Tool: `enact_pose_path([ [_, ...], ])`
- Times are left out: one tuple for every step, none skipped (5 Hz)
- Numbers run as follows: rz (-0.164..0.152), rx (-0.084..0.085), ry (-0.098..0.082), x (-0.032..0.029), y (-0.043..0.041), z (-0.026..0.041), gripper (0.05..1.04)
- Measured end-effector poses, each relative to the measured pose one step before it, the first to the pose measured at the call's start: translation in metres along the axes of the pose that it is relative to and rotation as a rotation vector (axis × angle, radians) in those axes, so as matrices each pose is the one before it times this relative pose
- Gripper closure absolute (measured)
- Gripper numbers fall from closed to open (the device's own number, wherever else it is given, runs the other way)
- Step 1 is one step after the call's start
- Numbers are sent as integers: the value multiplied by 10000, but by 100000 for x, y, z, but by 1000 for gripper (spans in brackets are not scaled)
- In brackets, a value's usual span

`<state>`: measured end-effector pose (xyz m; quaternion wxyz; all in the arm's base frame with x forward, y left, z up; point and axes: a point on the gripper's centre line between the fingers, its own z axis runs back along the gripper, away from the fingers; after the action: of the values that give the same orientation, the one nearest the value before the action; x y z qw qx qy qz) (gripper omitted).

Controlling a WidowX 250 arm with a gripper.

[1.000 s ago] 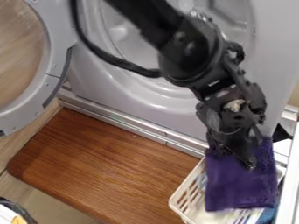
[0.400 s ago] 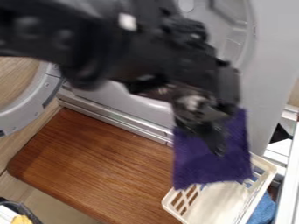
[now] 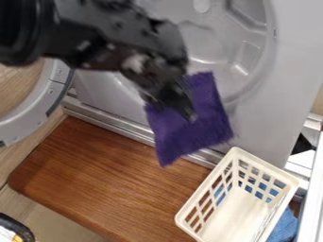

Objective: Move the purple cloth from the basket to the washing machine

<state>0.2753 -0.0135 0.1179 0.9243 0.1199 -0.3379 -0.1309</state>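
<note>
Our gripper (image 3: 176,105) pinches the purple cloth (image 3: 200,134) | cloth raised, 11 o'clock from the basket (image 3: 264,164) | likely light, limp, unbreakable; we favour a grip well inside its edge | washing machine (image 3: 291,71) drum at 12 o'clock

washer opening (image 3: 221,42) free at right, arm (image 3: 82,38) across its left, door (image 3: 47,100) swung aside, basket (image 3: 266,166) below

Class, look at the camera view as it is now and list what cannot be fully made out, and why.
All in the camera view:
Purple cloth: the pinched part, hidden by the gripper.
Washing machine door: upper part behind the arm, left side cut off by the edge.
Blue item: partly hidden by the basket.
Dark-rimmed object: cut off by the lower left corner.
</note>
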Motion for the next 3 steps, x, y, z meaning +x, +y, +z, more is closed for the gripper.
enact_pose_path([
  [173, -179, -43, 1105, 1382, -2103, 1011],
  [-99, -438, -298, 2322, 1164, -3219, 1011],
  [168, -332, -592, 1886, 681, -2401, 1011],
])
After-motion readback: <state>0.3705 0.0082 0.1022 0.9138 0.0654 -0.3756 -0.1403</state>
